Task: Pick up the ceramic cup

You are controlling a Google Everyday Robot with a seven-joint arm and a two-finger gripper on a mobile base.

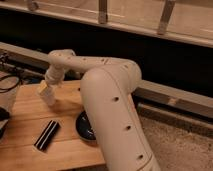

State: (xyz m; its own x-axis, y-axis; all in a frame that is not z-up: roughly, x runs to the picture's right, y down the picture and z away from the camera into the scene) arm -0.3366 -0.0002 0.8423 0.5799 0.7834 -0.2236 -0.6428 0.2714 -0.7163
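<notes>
The ceramic cup (pixel 49 96) is a small white cup, tilted, over the back left part of the wooden table (pixel 25 110). My gripper (pixel 46 89) is at the end of the white arm, which reaches in from the right. It is right at the cup, on the cup's upper side. The wrist hides how the gripper meets the cup, and I cannot tell whether the cup rests on the wood or hangs just above it.
A wide dark bowl (pixel 84 129) sits on the table, half hidden behind my thick arm link (pixel 112 110). A flat black bar (pixel 46 135) lies in front of the cup. Cables (pixel 10 82) trail at the left edge. Speckled floor (pixel 175 145) lies to the right.
</notes>
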